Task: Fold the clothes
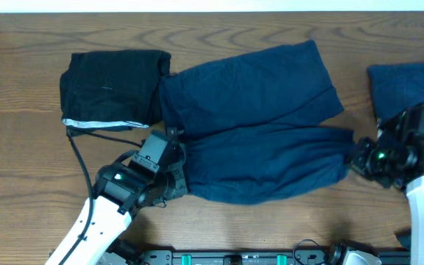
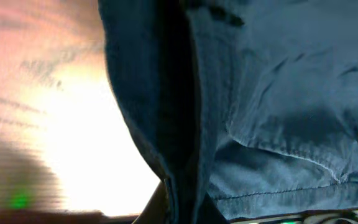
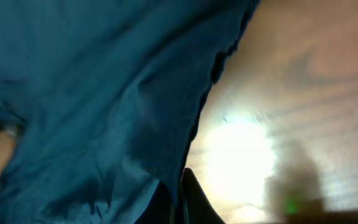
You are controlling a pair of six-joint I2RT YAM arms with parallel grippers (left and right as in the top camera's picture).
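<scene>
while left gripper (image 1: pixel 177 175) and right gripper (image 1: pixel 356 157) pinch the shorts (image 1: pixel 260 96) at waist and hem, an even lift should fold them squarely.

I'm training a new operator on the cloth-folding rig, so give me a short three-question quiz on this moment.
1. True or false: the navy shorts are already folded in half.
2. What lies beside the shorts' waist end? A) a black garment with a white edge strip B) a red towel C) a cardboard box
3. What do the left hand and the right hand each clamp?
Key: 1 false, they lie spread out with both legs showing. 2 A. 3 The shorts: left at the waist end, right at one leg's hem.
</scene>
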